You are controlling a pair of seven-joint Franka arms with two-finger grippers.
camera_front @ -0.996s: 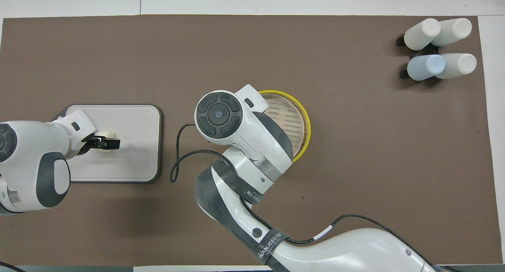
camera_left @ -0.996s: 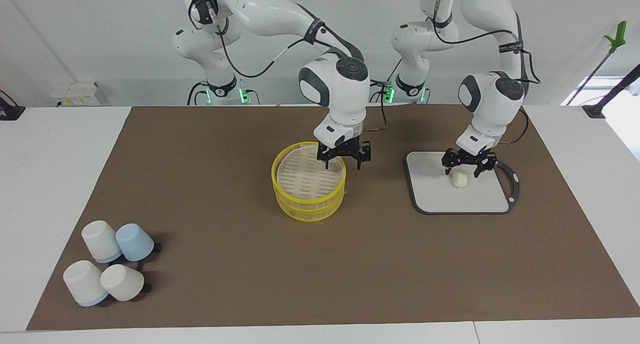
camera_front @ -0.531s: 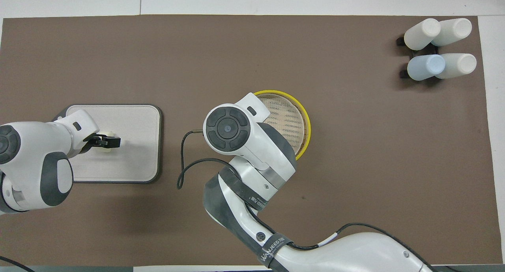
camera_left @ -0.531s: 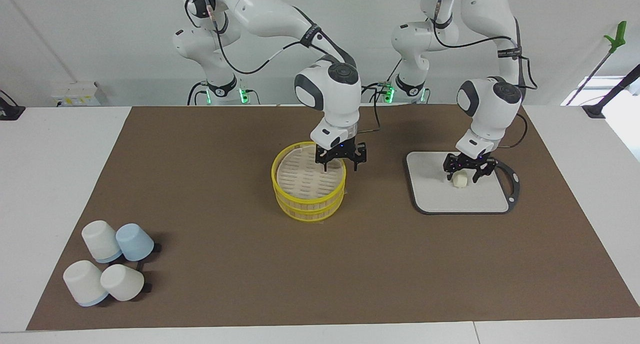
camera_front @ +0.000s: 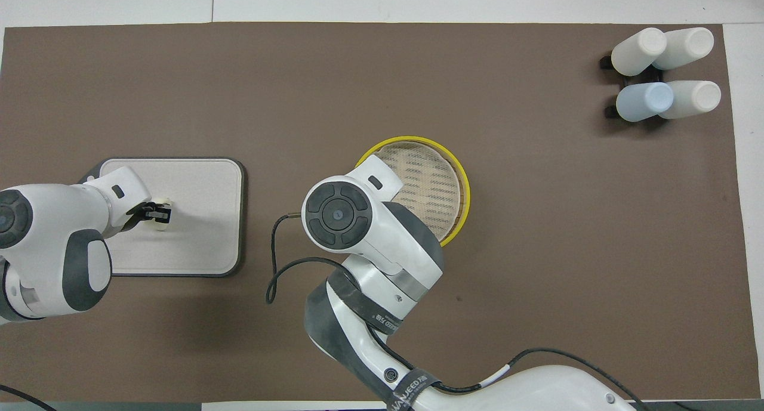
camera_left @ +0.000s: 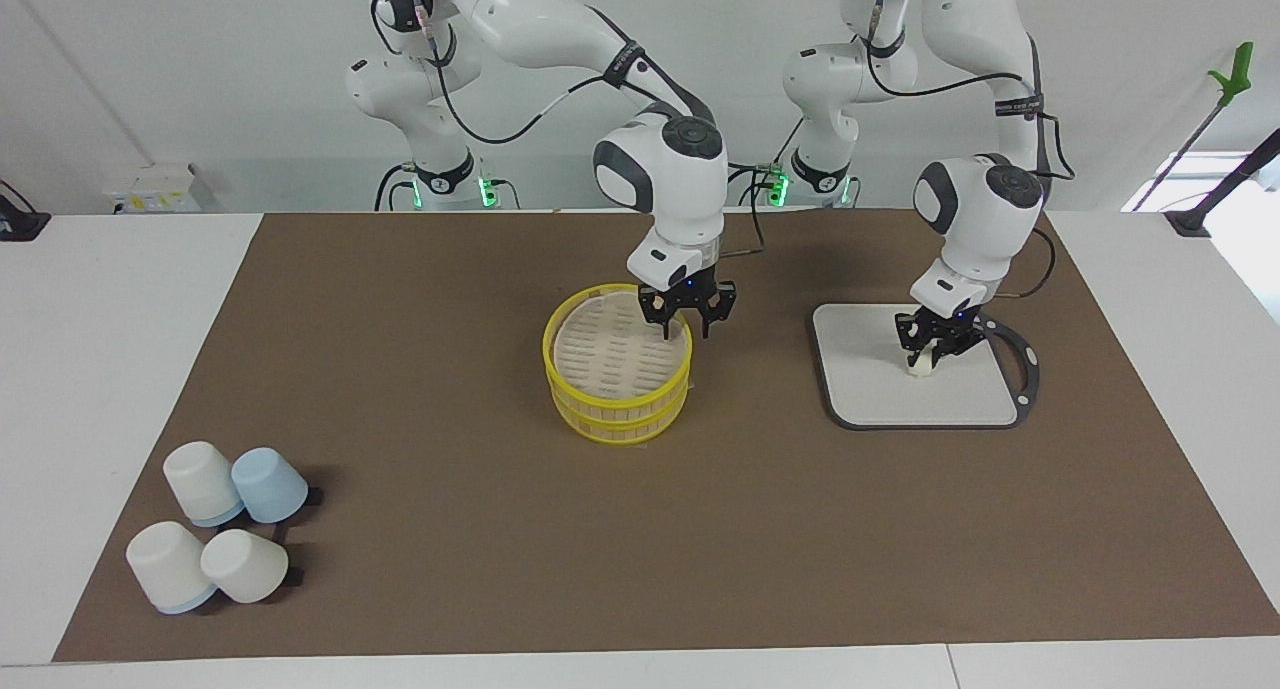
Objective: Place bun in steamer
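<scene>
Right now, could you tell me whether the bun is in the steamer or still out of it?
Out. The bun sits on the cutting board, between the left gripper's closed jaws; the steamer's slotted top is bare.

My arms point(camera_left: 660, 164) wore glossy white plastic shells, and the brown mat point(camera_left: 450, 389) looked matt, like paper or felt. The steamer point(camera_left: 617, 364) showed slatted wood with shiny yellow rims; the bun point(camera_left: 919, 366) looked smooth and doughy.
</scene>
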